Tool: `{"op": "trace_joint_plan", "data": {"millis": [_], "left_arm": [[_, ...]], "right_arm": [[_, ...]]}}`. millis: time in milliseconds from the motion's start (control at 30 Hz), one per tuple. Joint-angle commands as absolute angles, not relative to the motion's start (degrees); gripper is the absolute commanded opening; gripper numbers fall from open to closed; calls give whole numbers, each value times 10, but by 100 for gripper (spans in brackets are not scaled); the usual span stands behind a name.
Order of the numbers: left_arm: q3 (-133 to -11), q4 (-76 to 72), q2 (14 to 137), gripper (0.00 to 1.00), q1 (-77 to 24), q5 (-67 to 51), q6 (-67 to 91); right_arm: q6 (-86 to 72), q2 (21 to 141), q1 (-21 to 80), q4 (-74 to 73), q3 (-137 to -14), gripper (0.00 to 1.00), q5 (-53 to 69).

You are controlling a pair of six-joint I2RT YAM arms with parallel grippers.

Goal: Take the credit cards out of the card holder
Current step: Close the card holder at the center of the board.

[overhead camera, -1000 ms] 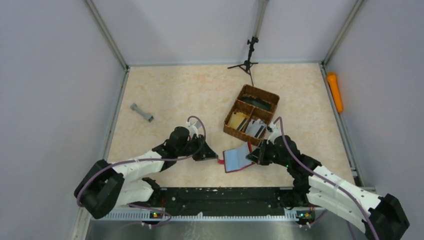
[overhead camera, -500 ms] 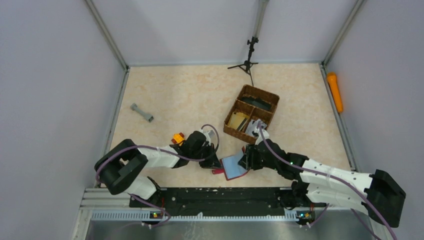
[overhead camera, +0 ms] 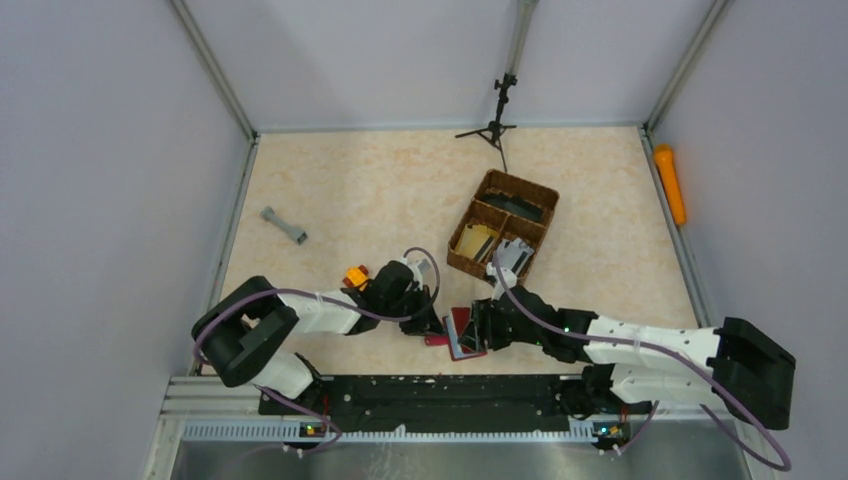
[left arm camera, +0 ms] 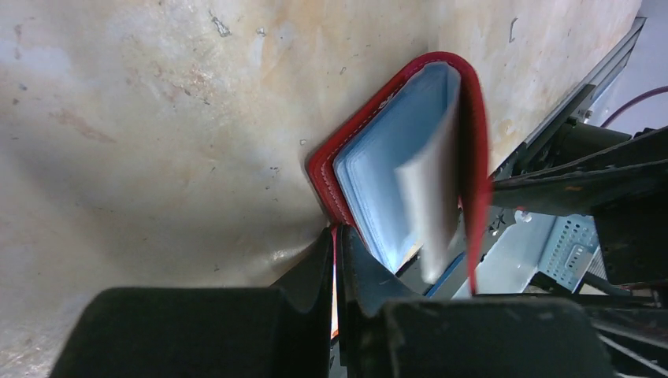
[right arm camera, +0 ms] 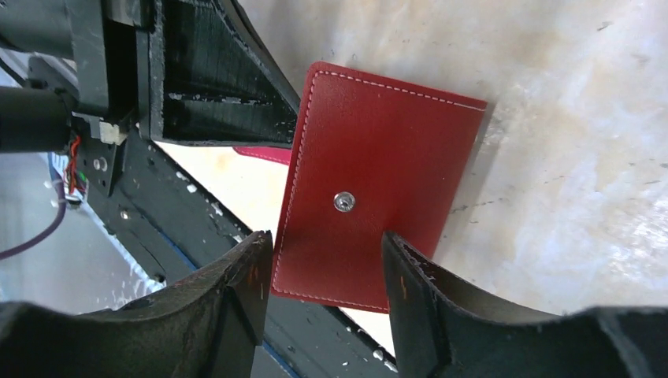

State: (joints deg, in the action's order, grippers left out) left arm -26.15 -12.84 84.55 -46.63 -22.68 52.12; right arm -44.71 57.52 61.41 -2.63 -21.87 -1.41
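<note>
The left tool (left arm camera: 335, 240) was clenched on the thin side tab of the card holder (left arm camera: 378, 169), which stood half folded on the worktop (left arm camera: 157, 118) near its front edge, between the two arms. The right tool (right arm camera: 324, 244) hung released, its jaws straddling the red cover without gripping it. With only the tab pinned, the cover could flop shut, the tab could slip free, or the right tool could shove the holder over the near edge instead of opening it.

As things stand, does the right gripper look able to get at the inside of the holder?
Probably not. The holder is folded almost shut, its red outer cover facing the right gripper; the left gripper pinches only its tab.
</note>
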Motion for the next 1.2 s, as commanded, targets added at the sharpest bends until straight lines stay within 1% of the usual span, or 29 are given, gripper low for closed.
{"op": "trace_joint_plan", "data": {"millis": [0, 200, 367, 467, 533, 600, 633, 767, 833, 1000, 1167], "left_arm": [[-271, -139, 846, 7, -469, -213, 510], [-269, -107, 818, 8, -469, -196, 504], [-275, -45, 771, 10, -469, -171, 490], [-279, -6, 731, 12, -469, -156, 479], [-281, 20, 705, 12, -469, -149, 474], [-284, 33, 687, 13, -469, -147, 471], [-285, 35, 680, 13, -470, -150, 470], [-294, 37, 668, 13, -469, -158, 468], [-302, 39, 667, 13, -469, -159, 466], [-318, 28, 675, 13, -470, -168, 465], [-325, 5, 705, 13, -481, -175, 469]], "right_arm": [[-453, 617, 634, 34, -243, 55, -11], [-453, 668, 637, 63, -234, 55, -22], [-448, 679, 636, 37, -246, 53, -33], [-441, 648, 636, 14, -256, 44, -45], [-435, 623, 636, -12, -267, 35, -57], [-431, 597, 636, -45, -276, 28, -74], [-430, 589, 636, -58, -279, 22, -84], [-426, 587, 636, -96, -289, 5, -125], [-424, 608, 637, -102, -294, 3, -132], [-425, 698, 637, -85, -301, 1, -116], [-425, 761, 641, -140, -330, 0, -162]]}}
